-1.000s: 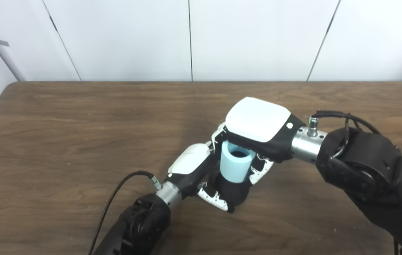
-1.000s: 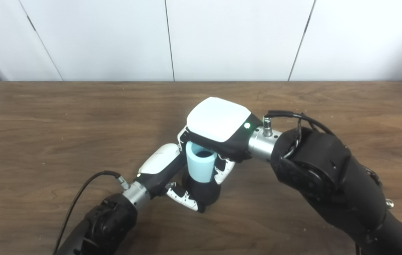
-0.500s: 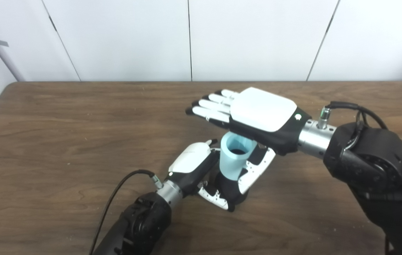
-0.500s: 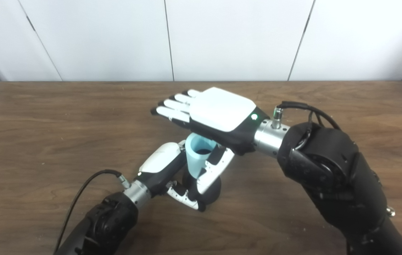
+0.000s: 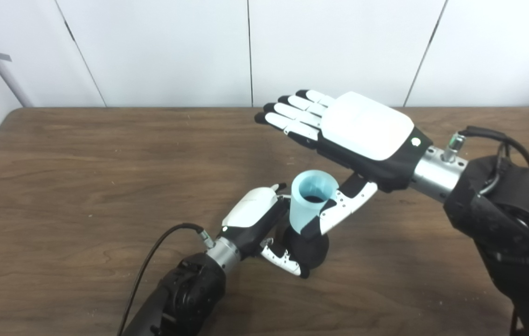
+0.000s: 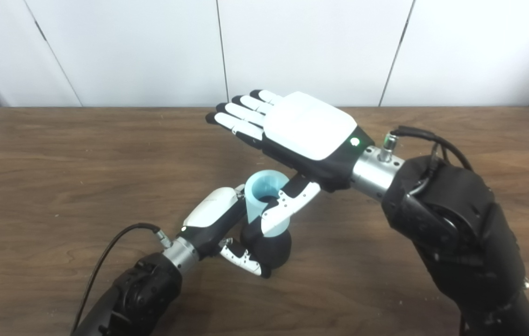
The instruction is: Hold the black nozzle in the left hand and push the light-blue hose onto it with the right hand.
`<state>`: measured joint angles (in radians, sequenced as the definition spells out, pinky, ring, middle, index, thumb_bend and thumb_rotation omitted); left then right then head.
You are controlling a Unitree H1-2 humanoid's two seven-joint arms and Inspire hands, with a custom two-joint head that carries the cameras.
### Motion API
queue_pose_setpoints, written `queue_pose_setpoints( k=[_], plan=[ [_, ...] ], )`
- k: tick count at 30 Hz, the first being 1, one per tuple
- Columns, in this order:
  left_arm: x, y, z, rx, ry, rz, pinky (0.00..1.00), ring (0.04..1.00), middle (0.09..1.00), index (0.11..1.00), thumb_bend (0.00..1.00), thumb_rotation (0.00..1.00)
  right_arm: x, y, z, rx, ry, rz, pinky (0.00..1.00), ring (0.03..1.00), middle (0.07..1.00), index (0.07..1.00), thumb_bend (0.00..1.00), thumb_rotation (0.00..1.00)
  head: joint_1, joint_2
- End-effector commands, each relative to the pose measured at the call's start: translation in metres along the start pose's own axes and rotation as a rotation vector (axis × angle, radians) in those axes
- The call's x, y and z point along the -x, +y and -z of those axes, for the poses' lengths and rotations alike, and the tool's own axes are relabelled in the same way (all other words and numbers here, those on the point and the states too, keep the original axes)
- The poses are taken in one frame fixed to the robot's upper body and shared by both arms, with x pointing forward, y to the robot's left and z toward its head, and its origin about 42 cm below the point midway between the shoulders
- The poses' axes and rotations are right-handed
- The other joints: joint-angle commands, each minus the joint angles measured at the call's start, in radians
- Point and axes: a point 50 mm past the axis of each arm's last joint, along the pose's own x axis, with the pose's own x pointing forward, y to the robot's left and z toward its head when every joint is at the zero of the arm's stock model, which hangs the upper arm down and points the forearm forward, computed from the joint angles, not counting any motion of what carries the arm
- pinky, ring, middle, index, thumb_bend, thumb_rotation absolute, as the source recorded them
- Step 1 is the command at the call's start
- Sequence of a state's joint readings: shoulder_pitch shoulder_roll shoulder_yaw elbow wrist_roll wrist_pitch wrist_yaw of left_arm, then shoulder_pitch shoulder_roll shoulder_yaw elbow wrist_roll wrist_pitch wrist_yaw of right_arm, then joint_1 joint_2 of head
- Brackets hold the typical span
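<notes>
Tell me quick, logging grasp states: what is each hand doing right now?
Left hand: shut on the black nozzle, with the hose seated on it.
Right hand: open, fingers spread, holding nothing, raised above the hose.

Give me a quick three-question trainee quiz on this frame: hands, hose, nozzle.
1. True or false: the right hand grips the hose.
2. Which hand holds the nozzle? A) left B) right C) neither
3. Fill in: the hose stands on top of the ___.

Key
1. False. The right hand is open, fingers spread, above the hose; only its thumb lies beside it.
2. A. The left hand is wrapped around the nozzle on the table.
3. Nozzle. The hose stands roughly upright on it, open end up.
</notes>
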<state>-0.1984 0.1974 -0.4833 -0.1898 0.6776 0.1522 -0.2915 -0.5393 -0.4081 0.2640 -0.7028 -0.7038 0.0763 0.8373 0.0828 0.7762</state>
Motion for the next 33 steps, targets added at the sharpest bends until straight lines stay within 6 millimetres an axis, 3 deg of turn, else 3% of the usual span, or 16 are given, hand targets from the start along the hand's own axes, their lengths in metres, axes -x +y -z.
queue_pose_setpoints(
  k=[1,3,9,12,17,33],
  plan=[
    [0.005,-0.018,0.015,-0.005,0.077,0.104,1.00,0.714,0.488,0.486,0.52,0.00,0.012,-0.012,-0.003,0.055,-0.020,0.054,1.00,1.000,1.000,1.000,0.66,0.97,0.003,0.001],
    [0.006,-0.017,0.015,-0.006,0.085,0.101,1.00,0.762,0.499,0.481,0.52,0.00,0.021,-0.009,-0.003,0.083,-0.023,0.054,1.00,1.000,1.000,0.999,0.66,0.97,0.004,0.002],
    [0.007,-0.016,0.016,-0.004,0.096,0.094,1.00,0.721,0.515,0.470,0.52,0.00,0.042,-0.004,-0.003,0.105,-0.016,0.038,1.00,1.000,1.000,0.989,0.68,0.96,-0.001,0.001],
    [0.006,-0.016,0.016,-0.003,0.098,0.093,1.00,0.712,0.479,0.488,0.52,0.00,0.051,-0.002,-0.003,0.099,-0.008,0.008,1.00,1.000,1.000,0.999,0.66,0.96,-0.001,0.000],
    [0.007,-0.016,0.017,-0.014,0.103,0.093,1.00,0.718,0.486,0.486,0.52,0.00,0.052,0.001,-0.007,0.083,-0.007,-0.038,1.00,1.000,1.000,1.000,0.65,1.00,-0.002,0.001],
    [0.008,-0.016,0.017,-0.014,0.099,0.102,1.00,0.713,0.494,0.483,0.52,0.00,0.056,0.021,-0.016,0.057,-0.017,-0.099,1.00,1.000,1.000,1.000,0.67,1.00,0.002,0.010]
  ],
)
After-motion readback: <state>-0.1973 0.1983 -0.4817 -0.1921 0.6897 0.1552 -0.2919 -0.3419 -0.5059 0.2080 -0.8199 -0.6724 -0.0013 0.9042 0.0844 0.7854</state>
